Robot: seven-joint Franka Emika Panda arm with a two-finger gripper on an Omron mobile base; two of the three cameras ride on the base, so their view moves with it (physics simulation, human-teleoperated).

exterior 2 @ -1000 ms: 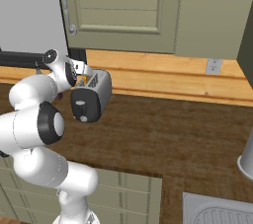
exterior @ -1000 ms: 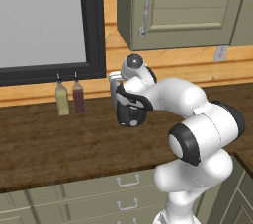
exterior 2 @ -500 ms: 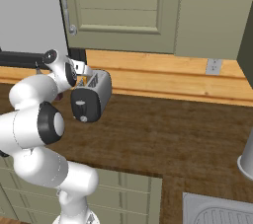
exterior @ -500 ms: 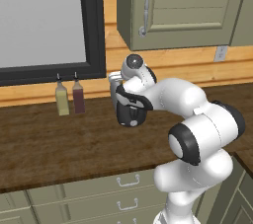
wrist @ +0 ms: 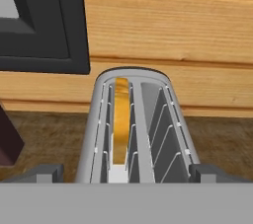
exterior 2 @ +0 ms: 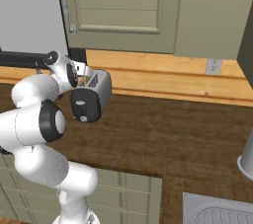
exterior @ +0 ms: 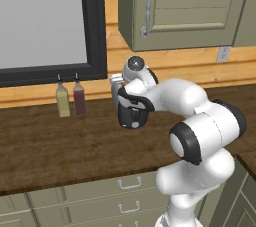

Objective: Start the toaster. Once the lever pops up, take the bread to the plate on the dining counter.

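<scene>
- We had the toaster [exterior 2: 92, 97] sitting on the dark wood worktop [exterior 2: 168, 134], back near the wooden wall strip [exterior 2: 163, 75], with its black end panel facing out toward us.
- In the hand view we were looking straight down the length of the toaster [wrist: 136, 129]. The bread [wrist: 121, 119] stood on edge in the left of the two slots, showing as an orange-tan strip, and the right slot had just the wire guides in it.
- Our gripper [wrist: 126, 172] was spread wide, one fingertip either side of the toaster's near end, not holding anything. Couldn't tell if the tips actually touched the toaster.
- From the left base view the arm covered most of the toaster, with only the black end [exterior: 131, 116] peeking out under the wrist.
- Two little bottles, a yellowish one [exterior: 62, 100] and a dark red one [exterior: 79, 99], stood side by side by the wall under the black-framed window [exterior: 92, 31], left of the toaster.
- Olive cabinet [exterior: 190, 8] hung above.
</scene>
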